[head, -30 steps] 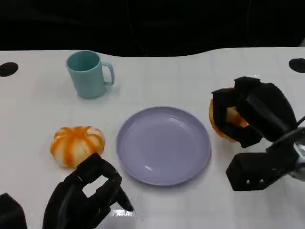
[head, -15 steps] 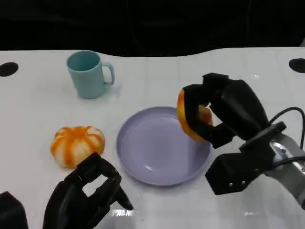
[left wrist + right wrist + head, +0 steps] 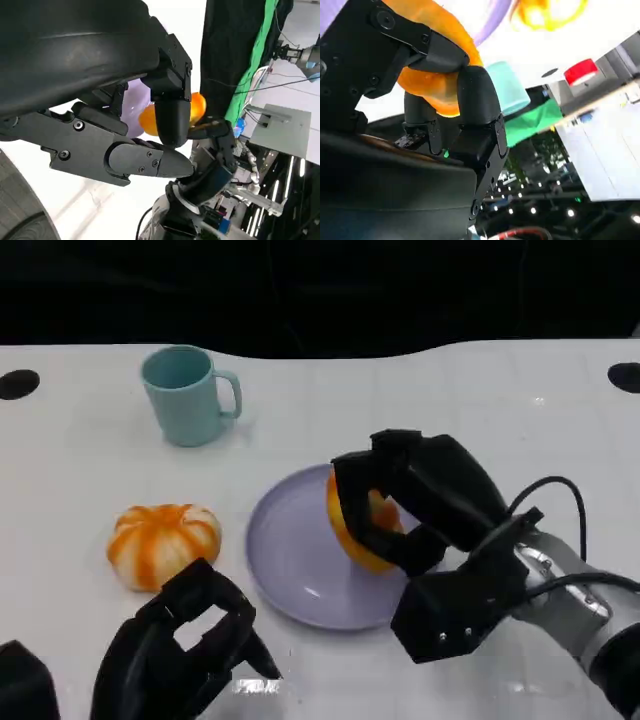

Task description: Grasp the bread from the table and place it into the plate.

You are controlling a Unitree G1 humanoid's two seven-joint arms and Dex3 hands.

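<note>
My right hand (image 3: 425, 502) grips the orange bread (image 3: 350, 530) and holds it over the right half of the lilac plate (image 3: 290, 555), low above its surface. Whether the bread touches the plate I cannot tell. The right wrist view has the bread (image 3: 437, 92) wedged between black fingers (image 3: 472, 97), with the plate rim (image 3: 492, 15) beyond. My left hand (image 3: 178, 648) rests near the table's front left edge, fingers loosely bent and holding nothing. From the left wrist, the bread (image 3: 196, 105) and plate (image 3: 131, 100) appear past that hand's fingers (image 3: 150, 160).
An orange-and-white striped pumpkin-shaped object (image 3: 160, 542) lies left of the plate, just beyond my left hand. A teal mug (image 3: 187, 395) stands at the back left. Black round marks sit at the table's far corners (image 3: 15, 384).
My right hand has carried the bread leftward from beside the plate's right rim to over the plate. The left hand has stayed put.
</note>
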